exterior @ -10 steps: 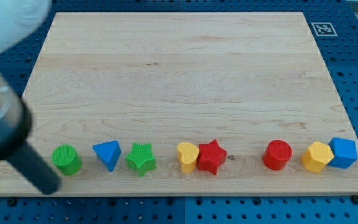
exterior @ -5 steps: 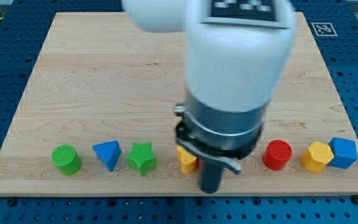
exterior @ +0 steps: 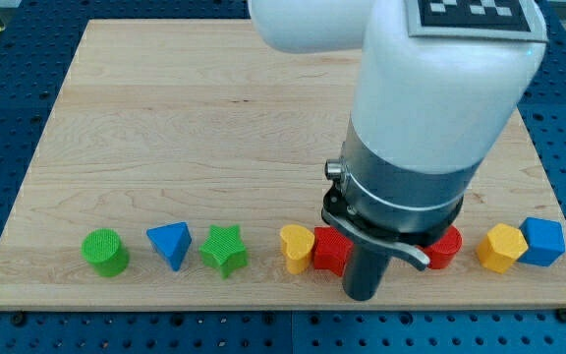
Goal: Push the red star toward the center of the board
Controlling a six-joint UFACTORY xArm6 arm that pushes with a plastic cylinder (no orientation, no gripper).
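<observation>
The red star (exterior: 328, 252) sits near the board's bottom edge, touching the yellow heart (exterior: 296, 247) on its left; the arm covers its right part. My tip (exterior: 364, 294) is at the star's lower right, close beside it near the board's bottom edge. I cannot tell whether it touches the star. The arm's white and grey body hides the middle right of the wooden board (exterior: 195, 128).
Along the bottom row from the view's left stand a green cylinder (exterior: 104, 252), a blue triangle (exterior: 170, 244) and a green star (exterior: 224, 250). At the right are a red cylinder (exterior: 448, 246), partly hidden, a yellow hexagon (exterior: 501, 247) and a blue cube (exterior: 543, 241).
My arm swept from the view's bottom left corner across to the right. The tip now stands at the red star's lower right. The blocks have not visibly moved.
</observation>
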